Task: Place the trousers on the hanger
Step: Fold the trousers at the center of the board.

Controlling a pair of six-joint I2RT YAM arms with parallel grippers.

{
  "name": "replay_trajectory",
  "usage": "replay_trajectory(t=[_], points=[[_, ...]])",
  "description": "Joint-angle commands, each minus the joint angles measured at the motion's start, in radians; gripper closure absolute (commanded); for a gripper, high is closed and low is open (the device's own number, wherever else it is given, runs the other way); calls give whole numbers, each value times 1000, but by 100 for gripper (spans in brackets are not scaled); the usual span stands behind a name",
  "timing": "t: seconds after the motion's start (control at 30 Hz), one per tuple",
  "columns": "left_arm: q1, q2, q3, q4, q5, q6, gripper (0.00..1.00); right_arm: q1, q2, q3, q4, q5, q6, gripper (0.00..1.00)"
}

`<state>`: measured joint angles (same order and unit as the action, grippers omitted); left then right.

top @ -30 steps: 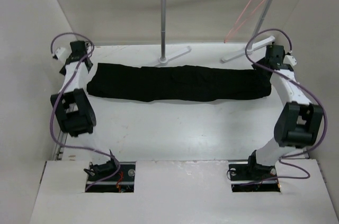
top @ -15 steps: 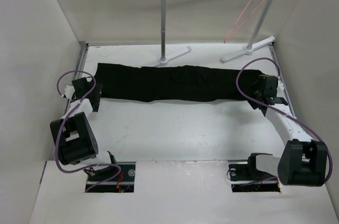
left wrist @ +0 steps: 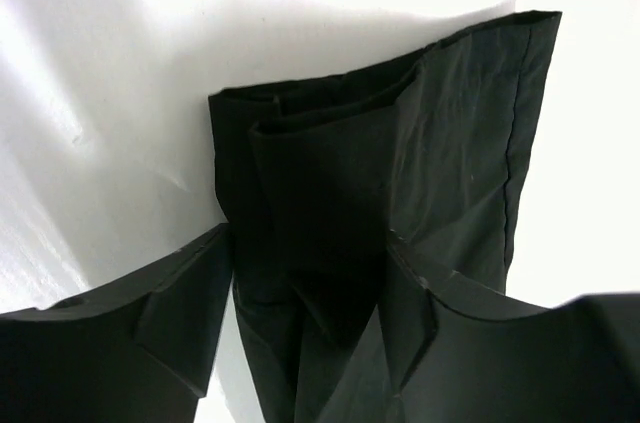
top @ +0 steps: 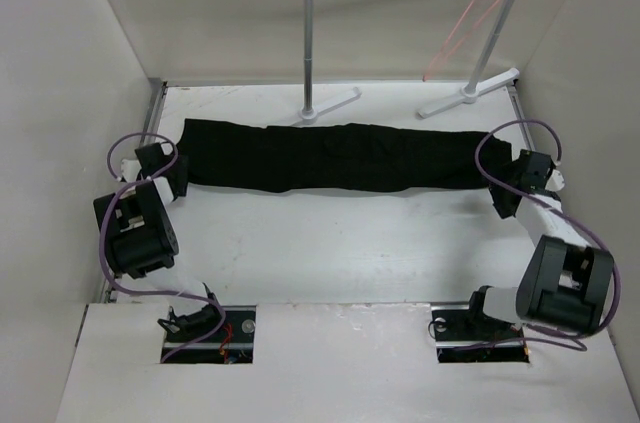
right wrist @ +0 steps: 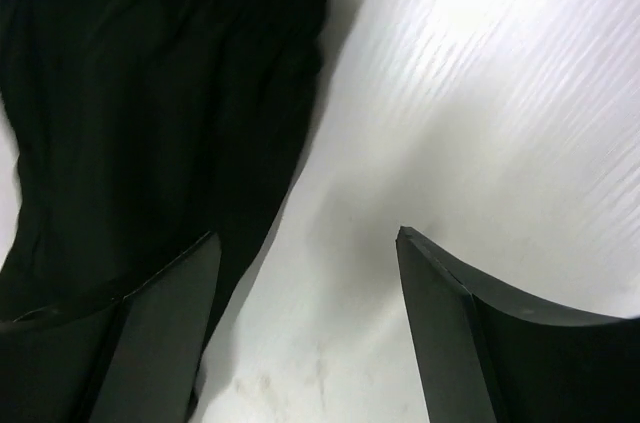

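Note:
The black trousers (top: 340,155) lie stretched flat across the table from left to right. The thin pinkish-red hanger (top: 470,18) hangs from the rack's bar at the back right, far from both arms. My left gripper (top: 167,178) sits low at the trousers' left end. In the left wrist view the gripper (left wrist: 308,233) is open, and the folded leg ends (left wrist: 330,173) lie between its fingers. My right gripper (top: 517,188) is at the right end. In the right wrist view it (right wrist: 307,233) is open over bare table, with the waistband (right wrist: 150,93) under its left finger (right wrist: 165,323).
A grey metal rack (top: 310,43) with white joints stands at the back, its two feet (top: 335,101) resting on the table just behind the trousers. White walls close in the table on the left (top: 80,93) and right (top: 590,73).
Both arms have pulled back from the far corners and come down to the two ends of the trousers. The trousers have barely shifted.

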<state>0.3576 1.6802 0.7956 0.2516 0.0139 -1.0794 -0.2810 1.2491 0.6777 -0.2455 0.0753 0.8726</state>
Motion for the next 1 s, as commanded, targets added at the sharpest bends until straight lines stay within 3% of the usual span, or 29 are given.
replay_trajectory(t=[0.0,0.3,0.4,0.47,0.57,0.67,0.97], points=[[14,30,31,8,-31,-2,48,-54,103,81,98,-35,6,23],[11,99,54,28,-34,2,64,-47,329,174,161,-25,14,28],[16,115,66,29,-35,6,73,-42,368,195,161,-22,34,39],[24,124,79,25,-32,7,80,-39,406,212,170,-29,55,57],[36,127,90,17,-32,18,87,-30,438,246,169,-28,72,77],[66,115,100,-24,-43,33,93,-36,405,243,121,27,85,94],[125,-39,90,-187,-123,113,98,-112,138,89,35,96,91,99]])
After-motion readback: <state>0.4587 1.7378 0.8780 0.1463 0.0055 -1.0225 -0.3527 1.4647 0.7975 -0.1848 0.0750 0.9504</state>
